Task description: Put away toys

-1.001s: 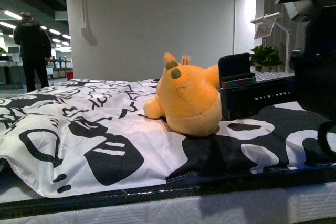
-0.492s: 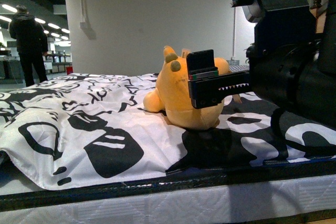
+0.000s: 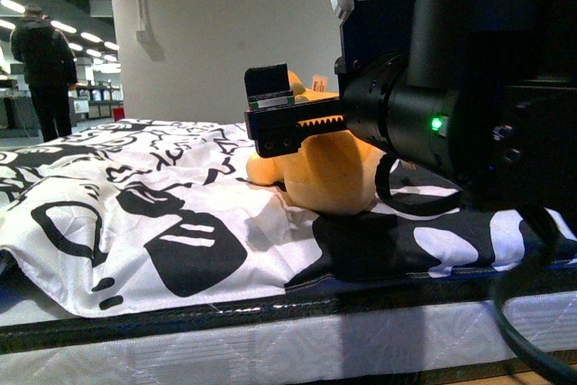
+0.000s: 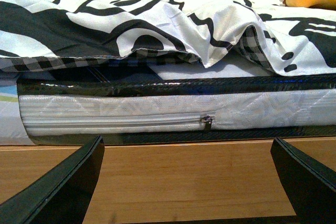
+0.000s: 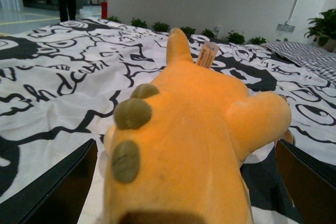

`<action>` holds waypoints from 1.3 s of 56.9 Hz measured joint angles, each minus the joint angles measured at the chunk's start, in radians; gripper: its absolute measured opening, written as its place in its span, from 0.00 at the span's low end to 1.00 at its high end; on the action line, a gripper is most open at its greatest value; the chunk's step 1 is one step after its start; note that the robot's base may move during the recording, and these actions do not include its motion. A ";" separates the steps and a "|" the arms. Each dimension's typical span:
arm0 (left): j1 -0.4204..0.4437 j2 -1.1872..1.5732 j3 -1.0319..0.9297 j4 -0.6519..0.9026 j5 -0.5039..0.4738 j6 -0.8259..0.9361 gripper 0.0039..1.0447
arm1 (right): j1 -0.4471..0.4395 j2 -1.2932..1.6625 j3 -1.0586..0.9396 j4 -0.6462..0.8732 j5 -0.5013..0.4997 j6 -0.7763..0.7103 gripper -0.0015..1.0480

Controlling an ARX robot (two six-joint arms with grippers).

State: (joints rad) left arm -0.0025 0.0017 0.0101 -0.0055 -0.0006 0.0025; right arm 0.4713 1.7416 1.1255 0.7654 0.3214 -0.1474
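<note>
We see the plush toy (image 3: 325, 182) lying mid-frame on the bed (image 3: 135, 250), with the right gripper (image 5: 181, 182) jaws spread either side of it. We should sink lower, then close gently around its body. The left gripper (image 4: 186, 182) jaws gape too.

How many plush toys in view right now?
1. The orange plush toy lies on the patterned bed cover, between the open fingers of the right gripper. More could be hidden behind it.

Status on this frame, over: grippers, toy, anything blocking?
Right gripper open, jaws either side of plush toy on bedspread. Left gripper open, empty, low beside mattress. Nothing blocking the grab.
</note>
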 joint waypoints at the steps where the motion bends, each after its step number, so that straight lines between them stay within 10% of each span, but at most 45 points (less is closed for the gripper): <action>1: 0.000 0.000 0.000 0.000 0.000 0.000 0.94 | -0.005 0.009 0.016 -0.010 -0.002 0.000 0.98; 74: 0.000 0.000 0.000 0.000 0.000 0.000 0.94 | 0.005 0.219 0.213 -0.021 -0.035 -0.153 0.98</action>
State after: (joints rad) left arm -0.0025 0.0017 0.0101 -0.0055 -0.0006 0.0025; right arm 0.4759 1.9606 1.3388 0.7441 0.2867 -0.3004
